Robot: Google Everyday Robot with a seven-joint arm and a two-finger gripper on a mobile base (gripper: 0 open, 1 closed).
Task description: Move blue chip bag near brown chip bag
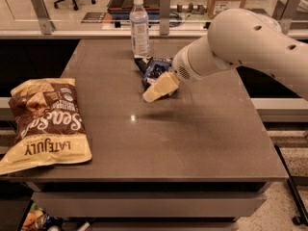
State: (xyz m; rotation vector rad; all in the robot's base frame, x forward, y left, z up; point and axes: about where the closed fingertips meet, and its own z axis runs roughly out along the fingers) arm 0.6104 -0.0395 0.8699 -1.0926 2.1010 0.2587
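Bench (202, 138) carries all. Arm (240, 42) reaches in from right. Brown chip bag (45, 124) flat at left edge. Water bottle (139, 28) upright at rear. Blue chip bag (153, 69) just before bottle: likely light, crumpled, slippery foil; pinch raised fold. Gripper (159, 88) at its front edge; open or closed, cannot tell.

One camera, high above near edge of table (207, 134), facing down across; hand (158, 89) mid-table.
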